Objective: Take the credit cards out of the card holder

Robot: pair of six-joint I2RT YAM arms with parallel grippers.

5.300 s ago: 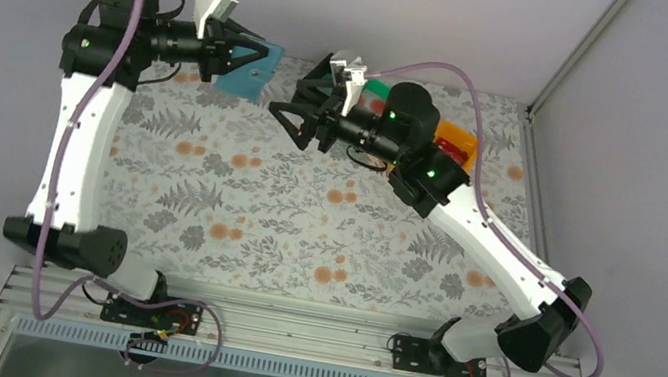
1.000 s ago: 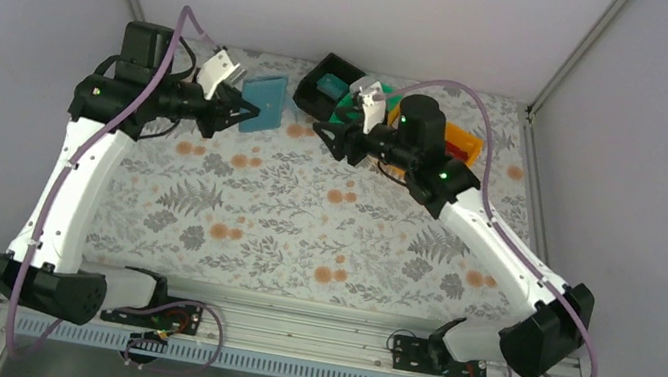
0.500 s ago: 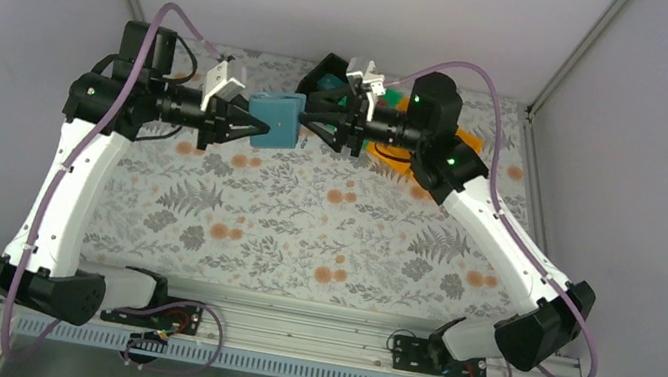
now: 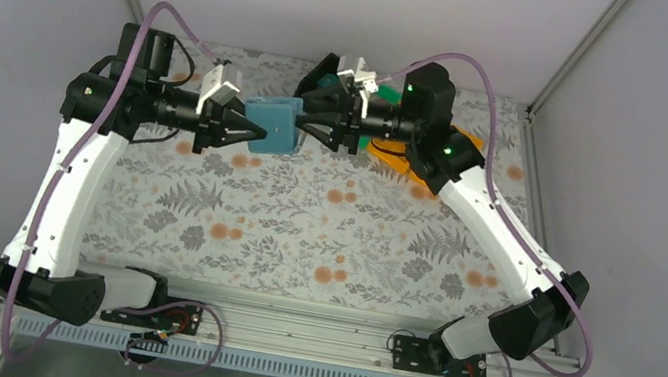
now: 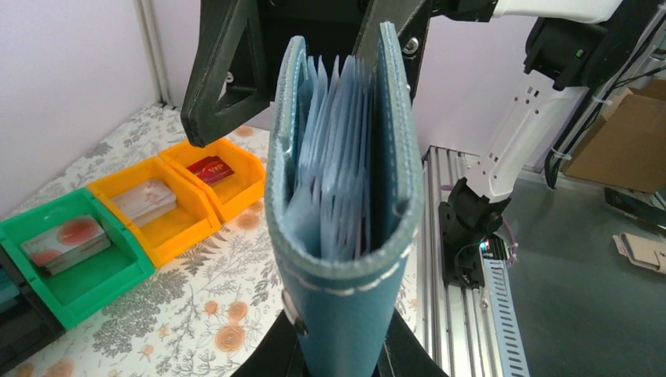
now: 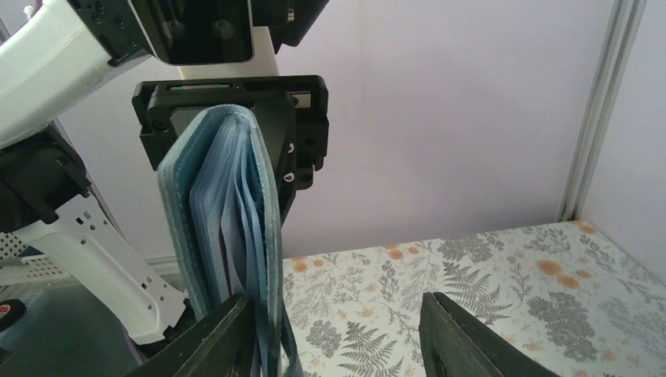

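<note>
L gripper (image 4: 253,131) is pinching the card holder (image 4: 276,126) by its fold end, mid-air btwn the two grippers, R gripper (image 4: 305,127) hovering half-open at its open edge w/o a grip; holder's looking soft/floppy, sleeves (image 5: 334,165) thin + prob slick, so I'm thinking narrow pinch at an edge.

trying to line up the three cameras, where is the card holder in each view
Top external: card holder at upper centre, off the table, gripped by the left end effector.
Left wrist: card holder in the centre, edge-on, filling most of the height.
Right wrist: card holder left of centre, upright and edge-on.
Shared landmark: the floral table cover, visible in all three.
</note>
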